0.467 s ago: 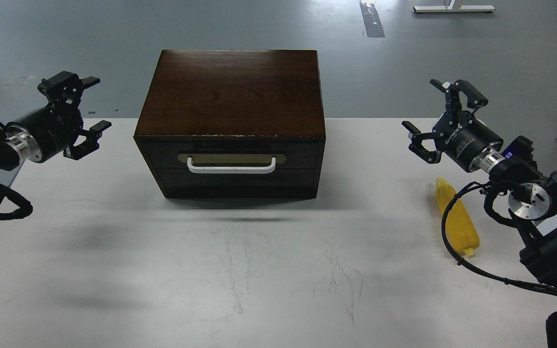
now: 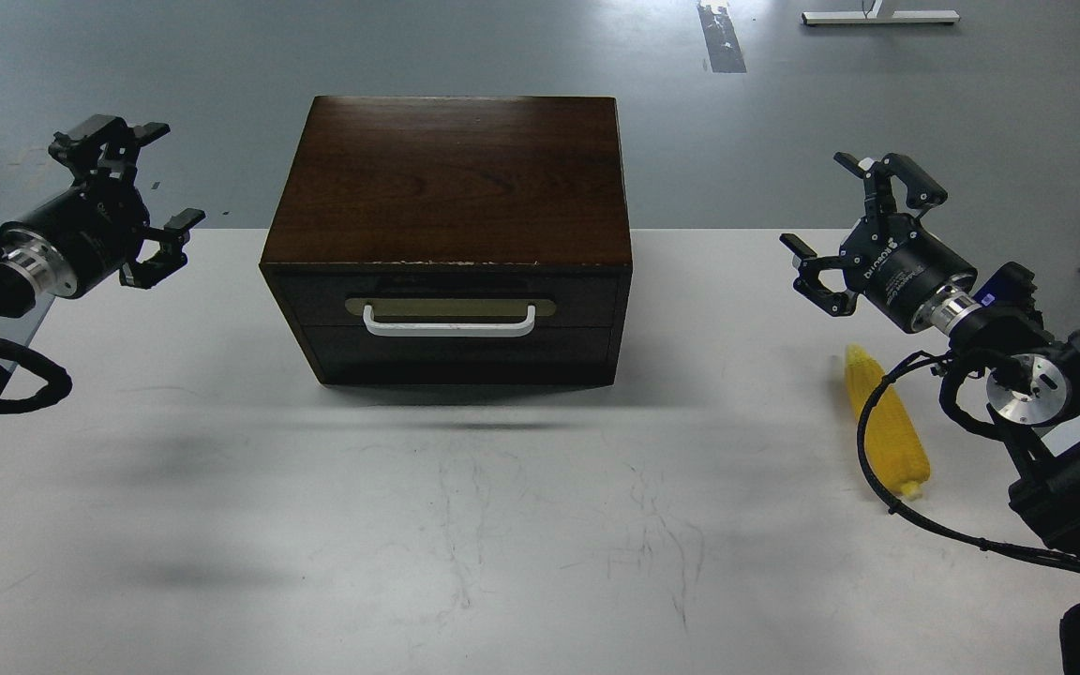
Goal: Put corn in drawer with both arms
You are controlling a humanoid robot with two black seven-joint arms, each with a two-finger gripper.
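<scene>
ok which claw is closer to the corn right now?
Right. The right claw hangs open just above and behind the corn on the table's right side. The left claw, also open, is far off at the table's left edge, beyond the wooden box.

Both arms are black with silver joint rings. The left gripper at nine o'clock is a black claw of jointed links on a round black body. The right gripper at three o'clock carries white lettering; behind it sit a silver disc and looping black cables.
</scene>
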